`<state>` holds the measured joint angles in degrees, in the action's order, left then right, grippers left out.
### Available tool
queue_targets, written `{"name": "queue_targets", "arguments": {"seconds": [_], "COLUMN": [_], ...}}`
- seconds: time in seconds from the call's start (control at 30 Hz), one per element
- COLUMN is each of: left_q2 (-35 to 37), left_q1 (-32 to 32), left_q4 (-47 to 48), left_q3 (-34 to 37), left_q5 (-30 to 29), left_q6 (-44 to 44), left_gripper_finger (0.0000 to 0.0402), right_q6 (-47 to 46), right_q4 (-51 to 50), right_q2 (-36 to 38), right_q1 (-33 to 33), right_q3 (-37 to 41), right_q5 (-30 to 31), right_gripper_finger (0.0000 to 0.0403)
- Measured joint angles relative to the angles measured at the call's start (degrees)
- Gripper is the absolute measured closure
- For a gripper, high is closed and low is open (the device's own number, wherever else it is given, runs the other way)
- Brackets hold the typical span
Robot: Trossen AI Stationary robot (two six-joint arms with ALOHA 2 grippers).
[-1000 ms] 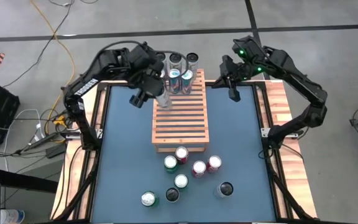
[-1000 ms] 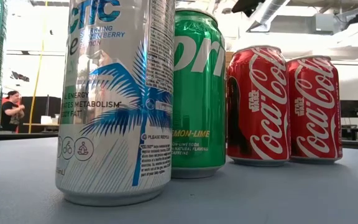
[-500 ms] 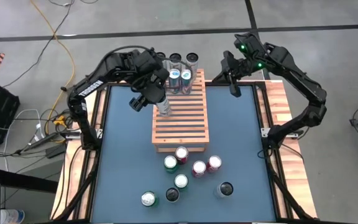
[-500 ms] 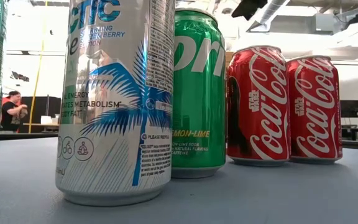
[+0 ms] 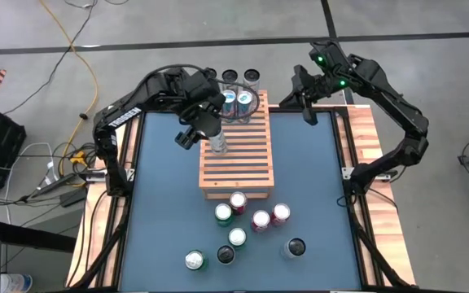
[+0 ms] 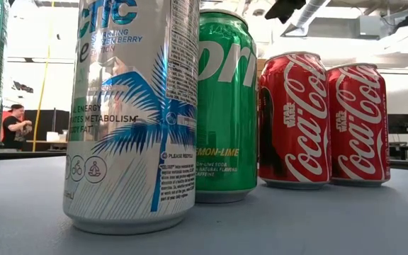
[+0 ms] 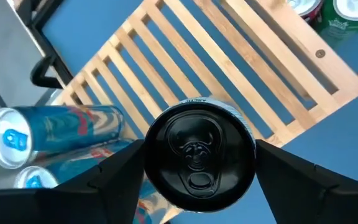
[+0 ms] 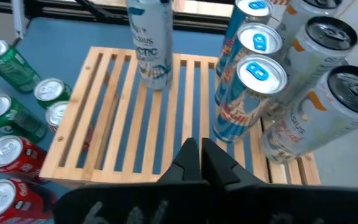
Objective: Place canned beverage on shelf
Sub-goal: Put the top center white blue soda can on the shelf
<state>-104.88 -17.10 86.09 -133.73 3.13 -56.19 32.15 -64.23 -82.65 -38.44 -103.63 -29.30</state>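
From above, the left gripper [image 5: 216, 140] stood over the shelf [image 5: 236, 167], its fingers [image 7: 114, 171] spread either side of a white Celsius can [image 5: 217, 145] that stood upright on the slats. The left wrist view showed the can's black top between the fingers; whether they touched its sides could not be told. The right wrist view alone showed the can's label, plus Red Bull cans [image 8: 248, 99] and tall white cans [image 8: 319, 118] crowding the shelf's far end. The right gripper [image 5: 308, 118] hung off the shelf's far corner, fingers [image 8: 188, 163] closed on nothing. On the counter [image 5: 161, 212], the low view was blocked by a Celsius can [image 6: 129, 113], a Sprite can [image 6: 225, 106] and two Coca-Cola cans [image 6: 324, 120].
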Motion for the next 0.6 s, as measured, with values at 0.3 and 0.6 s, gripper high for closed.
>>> {"name": "queue_targets", "arguments": {"seconds": [0.3, 0.6], "left_q2": [0.00, 0.00], "left_q1": [2.96, 5.95], "left_q4": [-1.62, -3.61], "left_q3": [-0.04, -0.04], "left_q5": [-5.78, -12.27], "left_q6": [3.13, 5.05], "left_gripper_finger": [0.0112, 0.0110], "right_q6": [-0.26, -0.82], "right_q4": [-0.04, 0.00], "right_q2": [0.02, 0.02], "right_q1": [0.02, 0.15], "right_q3": [0.00, 0.00], "right_q5": [-1.40, -1.42], "right_gripper_finger": [0.0291, 0.0187]}}
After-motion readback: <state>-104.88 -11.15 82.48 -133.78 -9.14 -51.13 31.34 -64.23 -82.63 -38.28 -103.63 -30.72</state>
